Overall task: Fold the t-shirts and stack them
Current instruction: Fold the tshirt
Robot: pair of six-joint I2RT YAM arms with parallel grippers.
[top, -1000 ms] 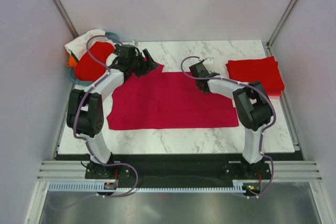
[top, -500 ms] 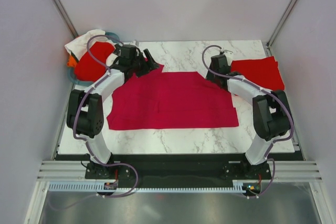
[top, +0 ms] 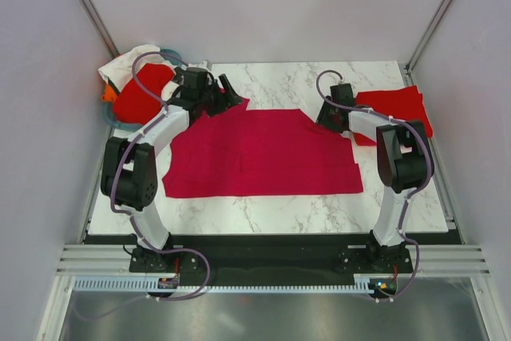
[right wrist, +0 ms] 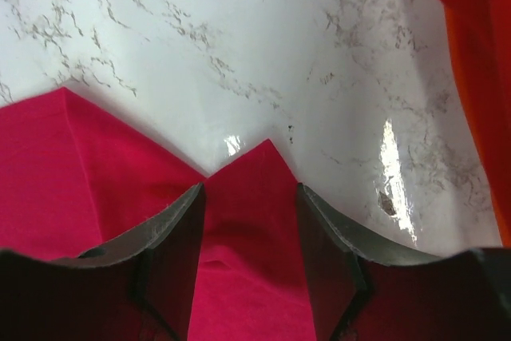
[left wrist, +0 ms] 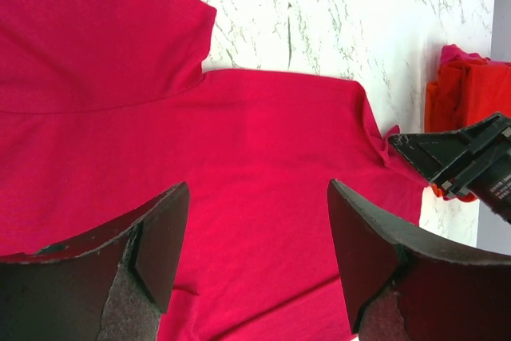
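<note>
The crimson shirt [top: 263,153] lies flat on the desk [top: 279,77], just left of the folded red stack [top: 395,109]. The right tool [right wrist: 250,189], narrowly parted, straddles the shirt corner nearest the stack. The left tool [left wrist: 255,189] hangs wide open over the farthest end. It looks limp and light, so I'd pinch it by the corners.
</note>
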